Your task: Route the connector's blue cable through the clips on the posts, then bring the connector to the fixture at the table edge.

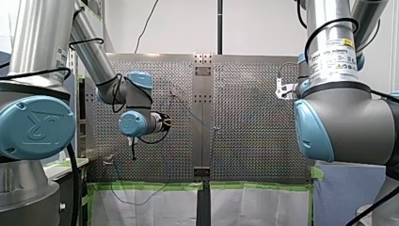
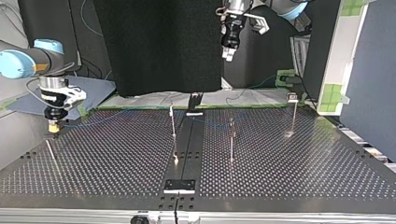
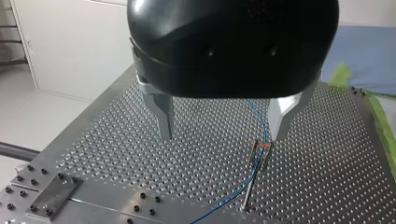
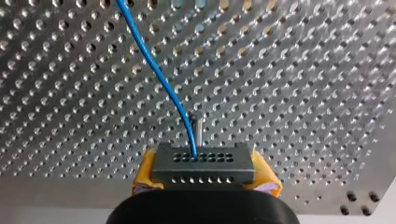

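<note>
Perforated table [image 4: 303,93], connector [image 4: 203,169] crosswise between right fingers [image 4: 145,171]

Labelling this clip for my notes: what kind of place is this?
Probably a robotics lab bench: two robot arms over a perforated metal table, thin posts on it, a blue cable.

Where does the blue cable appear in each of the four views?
Front view: blue cable, faint, crossing the table's middle.
Top view: along the far side, toward my right gripper.
Left wrist view: at the clip on a post.
Right wrist view: leaving the held connector.
Shared landmark: the perforated table.
</note>
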Tool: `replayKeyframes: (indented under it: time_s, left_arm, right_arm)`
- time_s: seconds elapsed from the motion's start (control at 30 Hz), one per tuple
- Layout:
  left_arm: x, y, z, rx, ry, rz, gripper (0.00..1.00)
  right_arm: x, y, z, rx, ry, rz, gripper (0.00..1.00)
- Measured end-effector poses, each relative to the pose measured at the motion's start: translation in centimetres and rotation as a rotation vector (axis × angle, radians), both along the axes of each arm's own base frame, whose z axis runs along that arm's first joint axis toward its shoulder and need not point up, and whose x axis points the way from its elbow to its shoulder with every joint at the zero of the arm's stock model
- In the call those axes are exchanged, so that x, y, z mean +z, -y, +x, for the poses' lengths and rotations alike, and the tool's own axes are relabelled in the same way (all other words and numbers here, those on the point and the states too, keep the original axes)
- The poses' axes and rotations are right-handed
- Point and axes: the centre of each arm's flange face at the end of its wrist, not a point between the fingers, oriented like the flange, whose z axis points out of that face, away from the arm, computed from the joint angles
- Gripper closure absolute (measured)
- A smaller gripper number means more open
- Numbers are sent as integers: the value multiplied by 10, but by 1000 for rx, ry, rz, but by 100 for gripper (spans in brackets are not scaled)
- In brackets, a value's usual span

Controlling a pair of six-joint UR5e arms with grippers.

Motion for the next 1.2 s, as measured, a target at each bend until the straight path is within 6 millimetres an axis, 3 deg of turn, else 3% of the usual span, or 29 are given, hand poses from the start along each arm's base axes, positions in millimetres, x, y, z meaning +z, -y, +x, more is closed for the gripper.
replayKeyframes:
  time_s: [0.33,1.2]
  left_arm:
    - [-1,-3,2,9,-4,26,0]
    - [0,-5,6,20,-2,42,0]
  right_arm:
    - [-3,4,-9,57,-5,-7,98]
    - [-9,23,-63,53,31,21,98]
